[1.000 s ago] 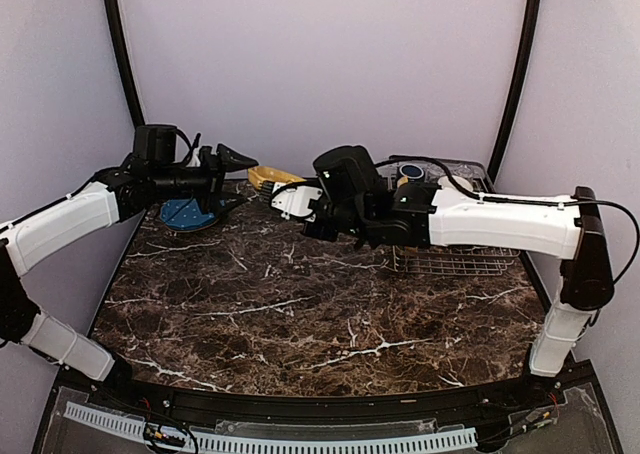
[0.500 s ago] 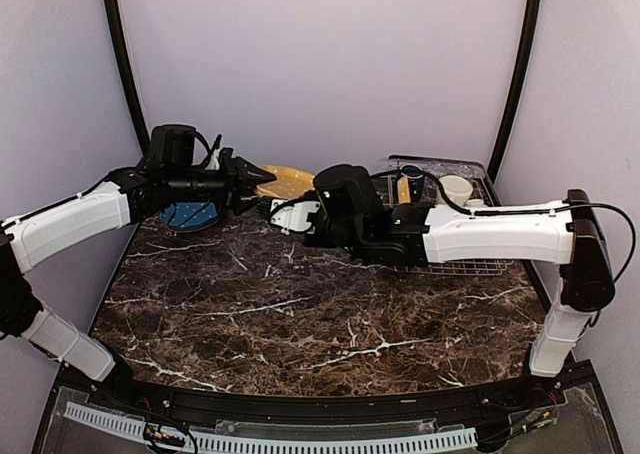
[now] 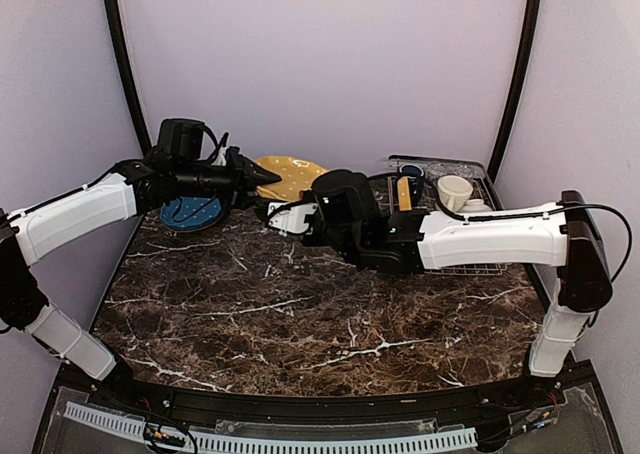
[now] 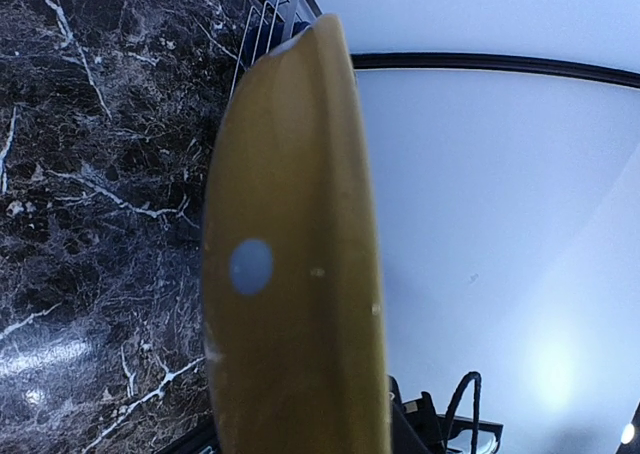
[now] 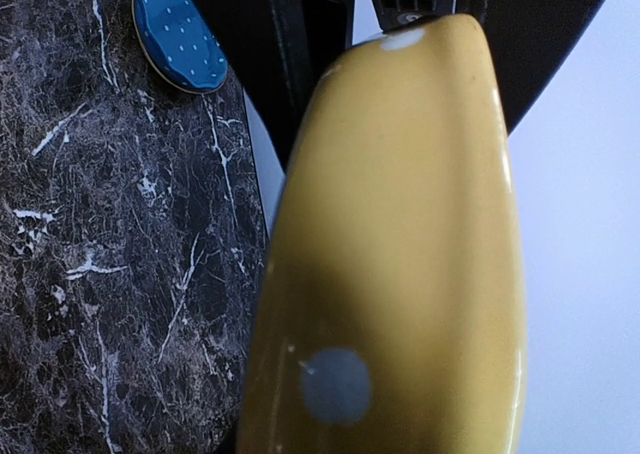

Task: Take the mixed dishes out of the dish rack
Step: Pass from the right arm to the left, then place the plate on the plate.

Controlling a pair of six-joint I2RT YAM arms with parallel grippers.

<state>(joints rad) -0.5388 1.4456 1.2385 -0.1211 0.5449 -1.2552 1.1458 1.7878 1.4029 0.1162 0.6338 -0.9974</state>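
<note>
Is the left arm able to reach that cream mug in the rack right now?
Probably not: the left gripper is at the yellow plate that the right gripper holds, and the right arm lies between it and the cream mug.

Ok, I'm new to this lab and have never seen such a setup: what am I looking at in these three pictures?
Two robot arms are bolted at the near edge of a marble table. One picture looks down from above and behind them; the other two come from wrist cameras, both filled by the yellow plate. The right gripper holds that plate in the air; the left gripper is at its rim, grip unclear. A blue dotted plate lies on the table, left. The wire dish rack, right, holds a cream mug.
</note>
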